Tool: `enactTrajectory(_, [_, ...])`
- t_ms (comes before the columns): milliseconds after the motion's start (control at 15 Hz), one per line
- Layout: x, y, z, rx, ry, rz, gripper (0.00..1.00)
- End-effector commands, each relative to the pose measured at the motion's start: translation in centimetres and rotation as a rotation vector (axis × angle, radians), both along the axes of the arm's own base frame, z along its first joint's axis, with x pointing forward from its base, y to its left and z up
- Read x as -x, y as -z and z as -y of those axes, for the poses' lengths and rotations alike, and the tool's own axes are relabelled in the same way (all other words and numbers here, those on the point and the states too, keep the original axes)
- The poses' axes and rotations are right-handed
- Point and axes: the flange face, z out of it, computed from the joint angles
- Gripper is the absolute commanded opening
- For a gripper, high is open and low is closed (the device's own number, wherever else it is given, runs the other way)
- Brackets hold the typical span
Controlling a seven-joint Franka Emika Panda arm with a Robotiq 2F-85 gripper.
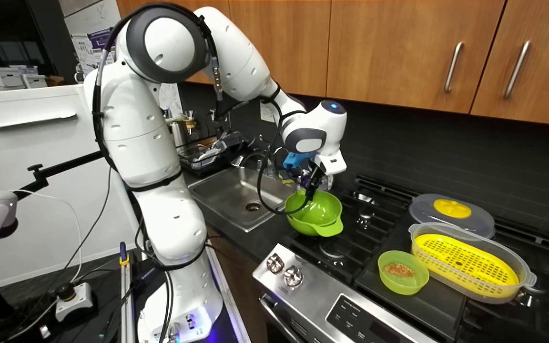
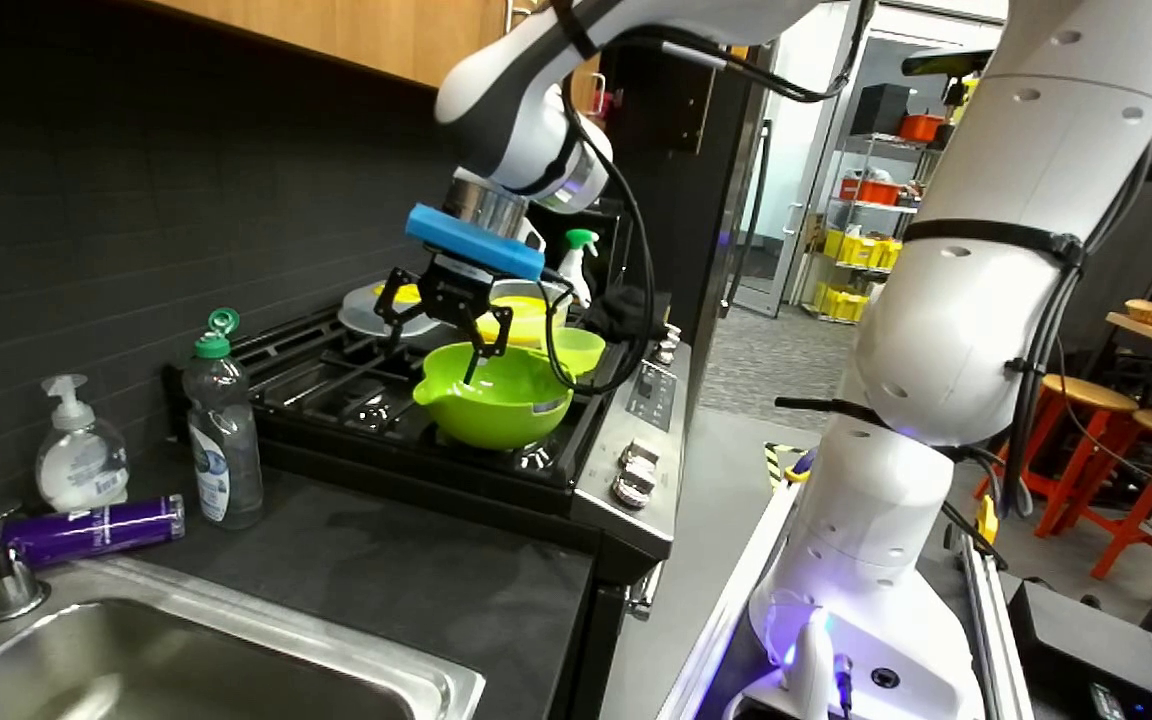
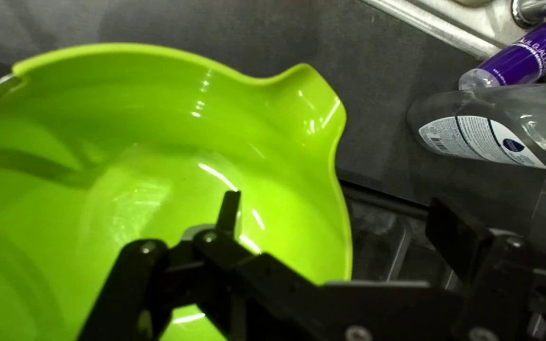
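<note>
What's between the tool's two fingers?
In the wrist view, the rim of the green bowl shows between the spread fingers of the tool: one over the bowl's inside, the other beyond its outside. Nothing looks gripped.

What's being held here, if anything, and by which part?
Nothing is held: the claw stands open, straddling one side of the green mixing bowl.
</note>
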Motion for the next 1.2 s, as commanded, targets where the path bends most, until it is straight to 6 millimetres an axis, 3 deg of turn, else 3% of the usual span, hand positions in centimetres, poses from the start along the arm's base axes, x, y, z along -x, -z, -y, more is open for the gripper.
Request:
enactTrajectory(0, [0.4,0.2,-0.5,0.004,0.037,-0.01,1.0])
enactTrajectory(667, [0.5,0.1,0.8,-0.011,0.067,-0.027,1.0])
enactTrajectory(1133, [0.4,0.9,0.6,-0.007,0.06,-0.047,1.0])
